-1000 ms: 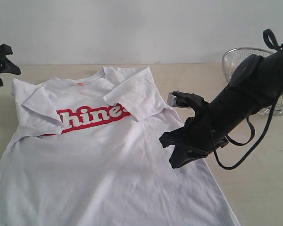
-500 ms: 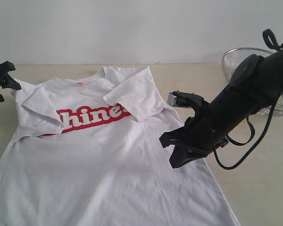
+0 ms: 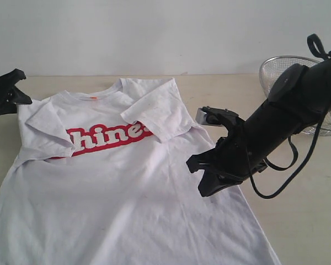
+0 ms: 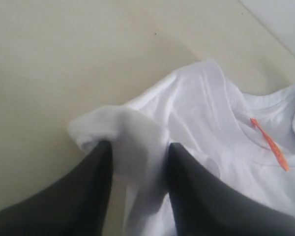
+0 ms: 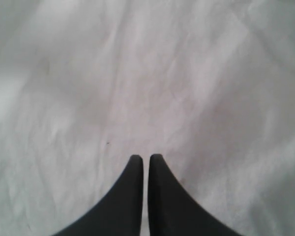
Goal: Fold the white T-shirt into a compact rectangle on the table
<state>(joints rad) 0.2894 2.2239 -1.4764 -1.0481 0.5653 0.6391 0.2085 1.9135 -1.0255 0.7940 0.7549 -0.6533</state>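
— Well, what's lying on the beige table (image 3: 298, 221), below the white wall (image 3: 154, 33)?
— The white T-shirt (image 3: 116, 187), reaching the near edge; a wire-mesh basket (image 3: 278, 69) is sitting at the far right corner. The left gripper (image 4: 137, 150) is gaping astride a sleeve (image 4: 123, 123); the right gripper (image 5: 146, 158) is hovering over the shirt, pinched together, empty.

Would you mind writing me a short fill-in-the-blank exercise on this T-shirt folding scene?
1. The lettering band across the white T-shirt is ____.
2. The small tag at its collar is ____.
3. In the exterior view, the mesh basket stands at the far ____ of the table.
4. The left gripper has a fold of the ____ between its open fingers.
Missing words: red; orange; right; shirt.
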